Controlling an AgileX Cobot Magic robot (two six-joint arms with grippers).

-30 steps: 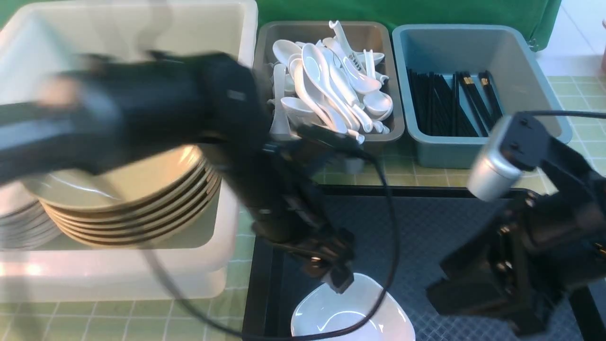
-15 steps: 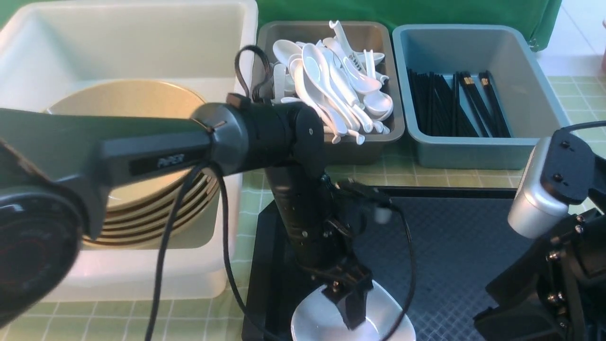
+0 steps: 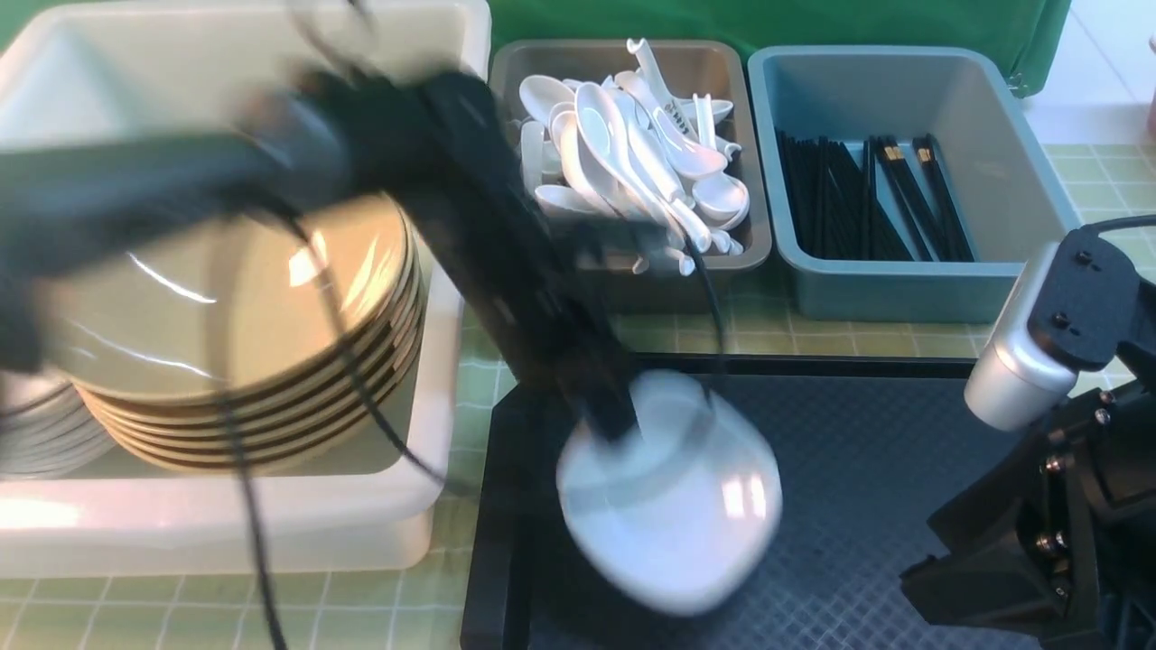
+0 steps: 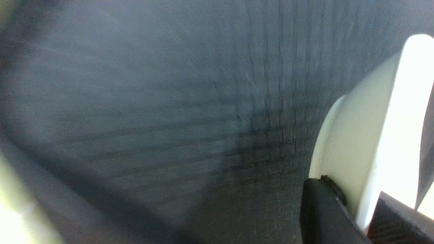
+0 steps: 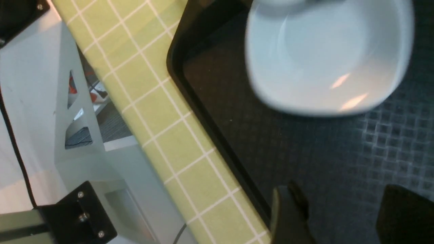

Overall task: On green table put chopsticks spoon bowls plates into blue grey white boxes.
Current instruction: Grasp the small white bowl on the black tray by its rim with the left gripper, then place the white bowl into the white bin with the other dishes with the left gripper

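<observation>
At the far left of the front view, a stack of white plates (image 3: 50, 438), partly blurred and too hidden to count, stood in the large white box (image 3: 226, 510), smooth plastic with a rolled rim. Just beside them were glossy beige-olive bowls (image 3: 153, 334), round, wide and nested, at least five, the stack tilted. The left arm (image 3: 470, 217), blurred, crossed over that box. The pale green tabletop (image 3: 361, 609) carried a grid of thin white lines and three boxes in all.

The left claw (image 3: 623, 431) was pinching one glossy white dish (image 3: 686, 515), rounded-square and tilted, by its edge over the black textured tray (image 3: 858, 469). Beyond the tray, the dark grey box (image 3: 668, 293) held a jumbled heap of glossy white spoons (image 3: 605, 135), well over ten. Right of it, the blue-grey box (image 3: 903, 291) held slim black chopsticks (image 3: 840, 199), some with gold marks, too crowded to count. At the far right, the angular black right claw (image 5: 342, 196) was spread, with nothing between its fingers.
</observation>
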